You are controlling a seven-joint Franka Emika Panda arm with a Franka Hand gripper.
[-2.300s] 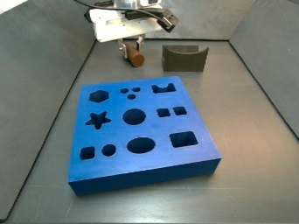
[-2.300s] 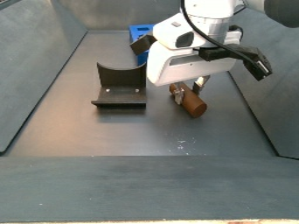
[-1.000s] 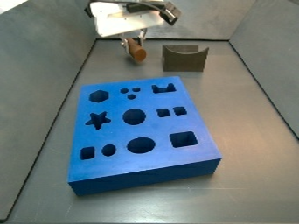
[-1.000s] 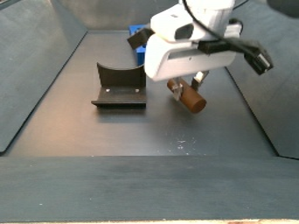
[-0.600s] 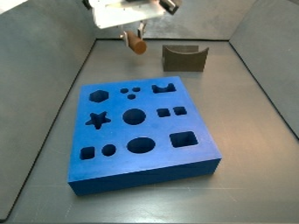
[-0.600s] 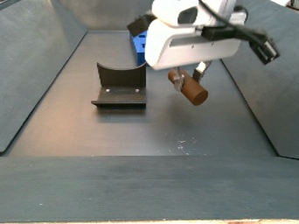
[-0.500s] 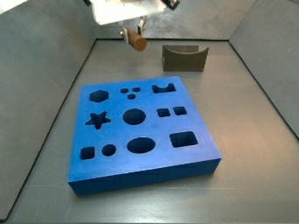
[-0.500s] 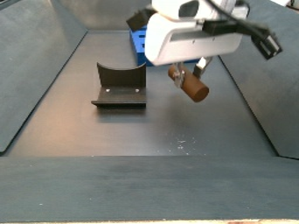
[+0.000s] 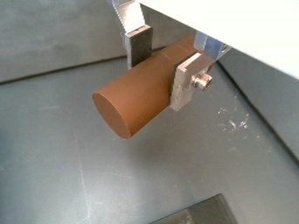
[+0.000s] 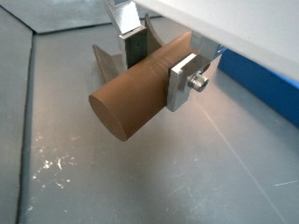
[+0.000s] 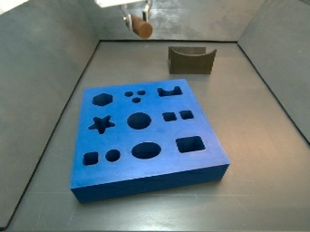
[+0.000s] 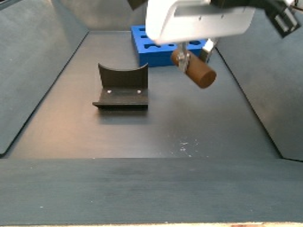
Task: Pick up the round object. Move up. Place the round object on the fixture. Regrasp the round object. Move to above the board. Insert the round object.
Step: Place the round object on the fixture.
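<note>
My gripper (image 9: 162, 66) is shut on the round object (image 9: 126, 110), a short brown cylinder held crosswise between the silver fingers (image 10: 180, 80). In both side views the gripper (image 11: 140, 18) hangs high above the floor with the round object (image 12: 198, 72) slightly tilted in it. In a side view it is left of the fixture (image 11: 190, 60), a small dark block with a U-shaped notch standing apart on the floor. The blue board (image 11: 145, 127) with its shaped holes lies in front. In a wrist view the fixture (image 10: 105, 58) shows behind the fingers.
Grey walls (image 11: 67, 54) enclose the dark floor on the sides and back. In a side view the fixture (image 12: 120, 87) stands left of the gripper (image 12: 190, 58) and the board (image 12: 147, 48) lies behind it. The board's edge (image 10: 264, 80) shows in a wrist view.
The gripper has risen straight up with the round object in it, from just above the floor to high over it. The fixture and board have not moved.
</note>
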